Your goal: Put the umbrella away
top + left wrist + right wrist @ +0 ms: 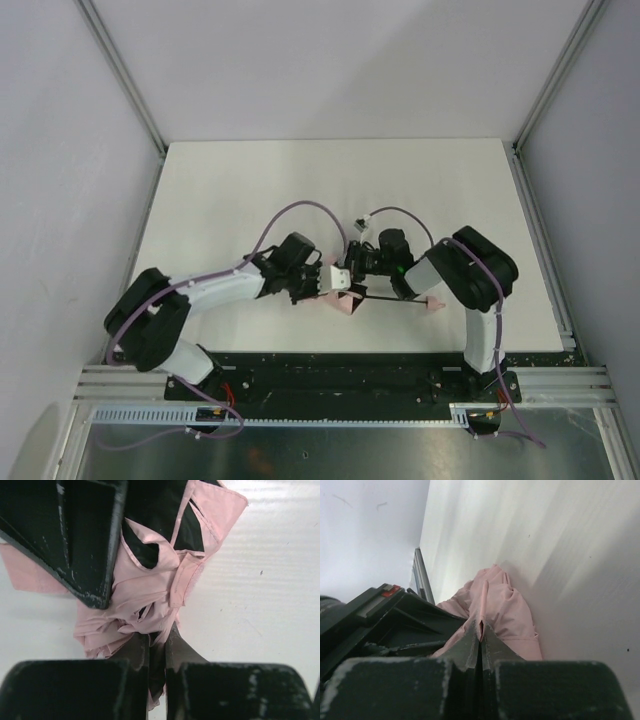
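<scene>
Front-centre on the surface: umbrella down, both arms at its pink canopy.
My left end effector is pinched on bunched fabric; right end effector is closed at the folds, hold unclear. I'd gather cloth tight round the shaft, no jerking.

Pale pink folding umbrella, fabric crumpled in a bunch, lying on the white surface near its front edge. Thin black shaft stretched flat rightward, ending in small pink handle.
</scene>
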